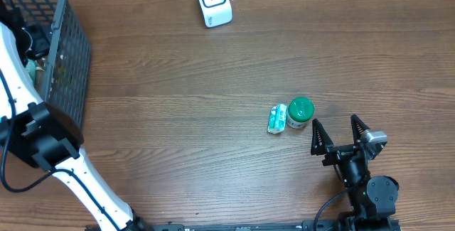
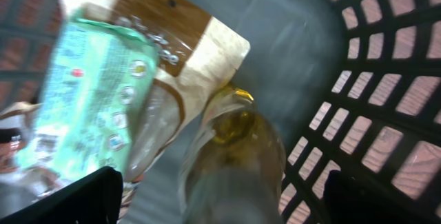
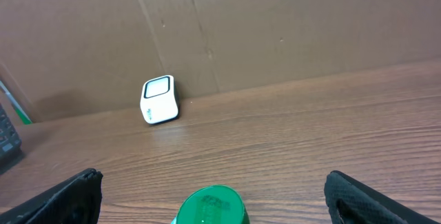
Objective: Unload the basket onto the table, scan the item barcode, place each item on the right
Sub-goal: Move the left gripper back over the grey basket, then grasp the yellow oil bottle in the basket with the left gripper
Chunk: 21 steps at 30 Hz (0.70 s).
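The white barcode scanner (image 1: 213,2) stands at the table's far edge and shows too in the right wrist view, scanner (image 3: 160,100). My left arm (image 1: 28,117) reaches into the black basket (image 1: 71,53); its gripper is partly hidden from overhead. In the left wrist view, my left gripper (image 2: 227,203) stands open astride a clear bottle of yellowish liquid (image 2: 234,148), with gaps on both sides. A green packet (image 2: 89,93) and a brown-and-white bag (image 2: 186,38) lie beside the bottle. My right gripper (image 1: 338,135) is open, just short of a green-lidded jar (image 1: 300,112).
A small teal packet (image 1: 276,118) lies against the jar's left side. The green lid (image 3: 210,207) sits low between my right fingers (image 3: 69,196). The basket's lattice wall (image 2: 372,79) rises close on the right of the bottle.
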{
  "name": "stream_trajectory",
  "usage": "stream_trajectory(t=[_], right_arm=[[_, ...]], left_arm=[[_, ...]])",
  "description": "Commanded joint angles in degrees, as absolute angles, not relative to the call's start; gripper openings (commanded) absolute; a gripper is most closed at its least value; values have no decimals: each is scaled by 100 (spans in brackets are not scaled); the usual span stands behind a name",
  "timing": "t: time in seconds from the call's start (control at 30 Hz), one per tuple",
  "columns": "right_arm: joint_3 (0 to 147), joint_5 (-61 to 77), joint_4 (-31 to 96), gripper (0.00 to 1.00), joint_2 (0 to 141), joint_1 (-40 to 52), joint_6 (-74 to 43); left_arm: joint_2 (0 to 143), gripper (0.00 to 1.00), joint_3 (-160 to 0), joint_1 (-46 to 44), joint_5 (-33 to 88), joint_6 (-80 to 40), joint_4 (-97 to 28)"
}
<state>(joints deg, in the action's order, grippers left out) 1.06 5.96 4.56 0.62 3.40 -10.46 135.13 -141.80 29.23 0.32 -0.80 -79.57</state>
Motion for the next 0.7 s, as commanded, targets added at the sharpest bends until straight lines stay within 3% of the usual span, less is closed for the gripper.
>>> stream_trajectory(t=[0.0,0.17,0.27,0.33,0.5,0.67], right_arm=[[47,563,429,100,16,314,-1048],[47,563,429,100,16,314,-1048],[47,563,427,100,16,314,-1048],[47,563,429,100,16,314,-1048],[47,563,427,100,16,314,-1048],[47,563,427,100,16,314,-1048]], left_arm=[[13756,83,-14212,2893,215,132,-7970],[14000,61,-14210,2891,244,132,-7992],[13994,41,-14221,2891,244,132,-7946],[13981,35,-14261,2893,244,132,-7948],[13944,26,-14680,2891,261,97,-8103],[13694,27,-15539,2891,266,-198,-8267]])
